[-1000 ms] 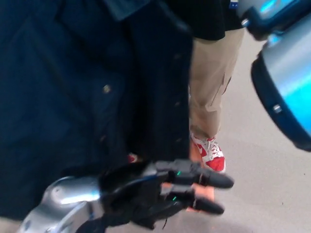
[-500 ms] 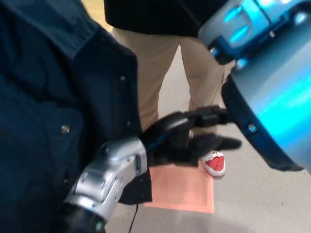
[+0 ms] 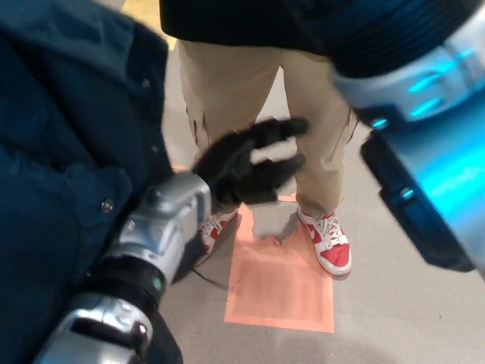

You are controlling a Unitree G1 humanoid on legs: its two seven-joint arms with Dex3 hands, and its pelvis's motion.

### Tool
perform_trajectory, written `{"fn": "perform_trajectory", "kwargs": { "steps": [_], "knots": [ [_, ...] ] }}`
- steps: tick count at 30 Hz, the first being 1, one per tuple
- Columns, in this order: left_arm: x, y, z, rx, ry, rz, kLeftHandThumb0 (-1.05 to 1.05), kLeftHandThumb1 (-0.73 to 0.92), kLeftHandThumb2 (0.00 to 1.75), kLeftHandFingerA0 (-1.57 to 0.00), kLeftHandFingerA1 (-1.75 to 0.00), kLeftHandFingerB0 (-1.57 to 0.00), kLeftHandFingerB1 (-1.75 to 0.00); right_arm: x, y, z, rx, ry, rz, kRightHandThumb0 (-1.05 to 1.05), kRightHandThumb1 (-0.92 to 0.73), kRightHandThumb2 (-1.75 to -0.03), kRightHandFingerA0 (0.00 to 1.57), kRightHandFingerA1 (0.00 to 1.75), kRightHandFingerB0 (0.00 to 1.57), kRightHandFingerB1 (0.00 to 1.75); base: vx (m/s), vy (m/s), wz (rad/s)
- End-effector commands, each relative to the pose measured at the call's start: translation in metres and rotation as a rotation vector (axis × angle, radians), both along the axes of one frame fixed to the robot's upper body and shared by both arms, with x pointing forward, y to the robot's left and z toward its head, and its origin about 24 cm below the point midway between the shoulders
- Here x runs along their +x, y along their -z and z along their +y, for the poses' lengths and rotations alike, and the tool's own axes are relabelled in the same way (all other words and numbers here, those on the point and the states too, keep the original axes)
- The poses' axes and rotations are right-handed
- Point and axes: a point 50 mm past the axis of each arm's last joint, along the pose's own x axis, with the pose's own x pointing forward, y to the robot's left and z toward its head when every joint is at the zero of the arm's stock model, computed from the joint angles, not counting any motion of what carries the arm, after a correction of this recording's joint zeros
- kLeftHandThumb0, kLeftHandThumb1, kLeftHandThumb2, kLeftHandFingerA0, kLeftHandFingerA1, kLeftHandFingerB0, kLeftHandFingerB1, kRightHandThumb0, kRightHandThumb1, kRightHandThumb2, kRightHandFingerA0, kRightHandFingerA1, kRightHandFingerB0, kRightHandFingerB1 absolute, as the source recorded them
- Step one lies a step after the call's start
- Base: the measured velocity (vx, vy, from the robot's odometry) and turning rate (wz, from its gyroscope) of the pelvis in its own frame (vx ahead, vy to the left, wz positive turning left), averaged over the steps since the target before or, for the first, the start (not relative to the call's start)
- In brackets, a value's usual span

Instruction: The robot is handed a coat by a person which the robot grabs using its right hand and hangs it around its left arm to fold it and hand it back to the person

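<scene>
The dark navy coat, with small metal snap buttons, fills the left side of the head view and hangs beside and partly over my left arm. My left hand reaches out past the coat's edge toward the person's legs, fingers spread, holding nothing. Its silver wrist sits against the coat. My right forearm, silver with blue lights, crosses the upper right, very close to the camera. The right hand itself does not show.
A person in khaki trousers and red-and-white shoes stands right in front of me. An orange square is marked on the grey floor at their feet.
My left hand has risen and now points at the person's legs. The coat now lies further to the left of the picture. My right forearm fills more of the upper right.
</scene>
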Motion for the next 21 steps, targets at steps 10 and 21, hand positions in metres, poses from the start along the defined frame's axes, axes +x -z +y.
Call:
{"fn": "perform_trajectory", "kwargs": {
  "steps": [10,21],
  "knots": [
    [0.029,-0.054,0.121,-0.023,-0.443,-0.175,-0.36,0.51,1.06,0.0,-0.48,0.0,-0.48,0.052,-0.025,-0.204,0.335,0.296,0.279,-0.37,-0.87,-0.67,1.07,0.57,1.09,0.62,0.0,0.0,0.0],
    [0.024,-0.051,0.142,0.058,-0.466,-0.188,-0.36,0.49,1.06,0.0,-0.47,0.0,-0.47,0.121,0.125,-0.308,0.404,0.591,0.65,-0.39,-0.84,-0.66,1.1,0.5,1.14,0.55,0.0,0.0,0.0]
  ]
}}
